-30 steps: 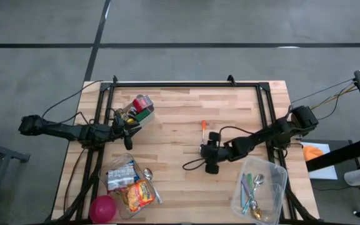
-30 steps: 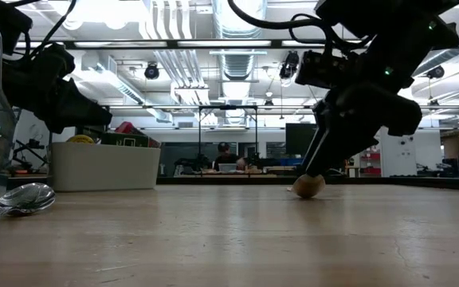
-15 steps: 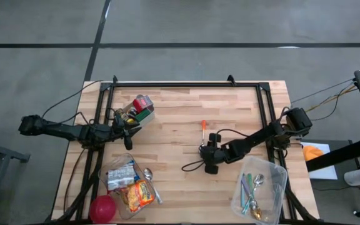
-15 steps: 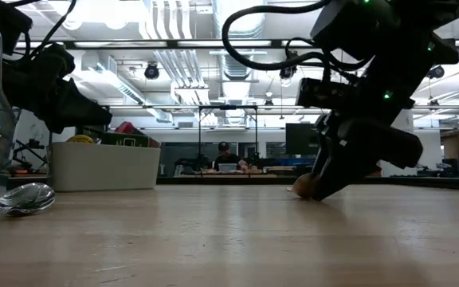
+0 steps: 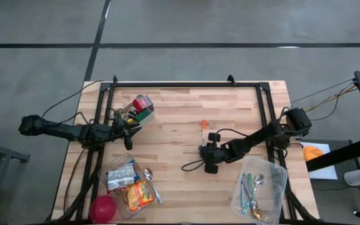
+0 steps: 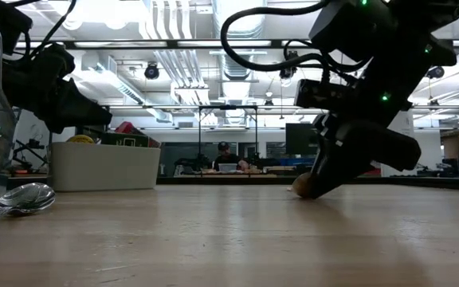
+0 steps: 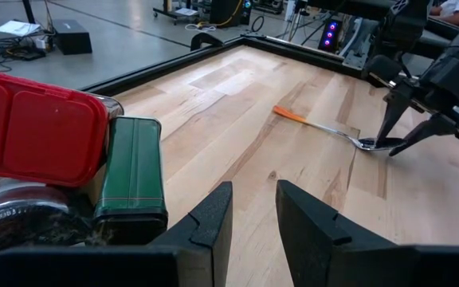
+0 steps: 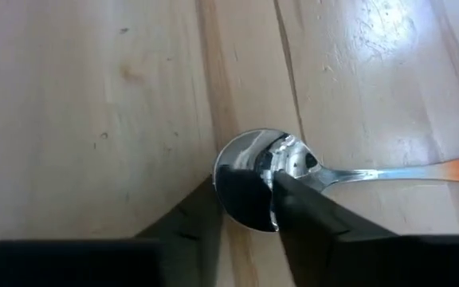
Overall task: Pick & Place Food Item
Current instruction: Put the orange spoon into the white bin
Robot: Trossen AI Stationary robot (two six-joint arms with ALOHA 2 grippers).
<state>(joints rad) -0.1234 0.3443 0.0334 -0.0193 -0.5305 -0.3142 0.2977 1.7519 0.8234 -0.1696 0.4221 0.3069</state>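
A metal spoon with an orange handle (image 5: 203, 125) lies on the wooden table, right of its middle. My right gripper (image 8: 249, 199) slants down onto the spoon's bowl (image 7: 370, 145) and is closing on it. It also shows in the high view (image 5: 206, 149) and in the low view (image 6: 313, 187). My left gripper (image 7: 253, 215) waits at the table's left side (image 5: 129, 129). It is open by a narrow gap with nothing in it, beside a red-lidded container (image 7: 34, 127) and a green tin (image 7: 134, 171). Food packets (image 5: 133, 187) lie in a clear container at the near left. My right gripper has the spoon's bowl (image 8: 293, 159) between its two fingertips. One fingertip (image 8: 205, 209) is at the bowl's free tip and the other (image 8: 301, 209) is on the bowl nearer the neck. The fingers slant down from the table's right. The spoon lies on the table, handle toward the far edge.
A clear bin of cutlery (image 5: 259, 187) stands at the near right. A pink round thing (image 5: 103, 207) and a loose spoon (image 5: 150, 178) are at the near left. A black frame (image 5: 186, 84) runs along the table's far edge. Bare wood lies at the table's middle.
My right arm has sunk a little, bringing its gripper lower over the spoon's bowl. The spoon has stayed where it lay.
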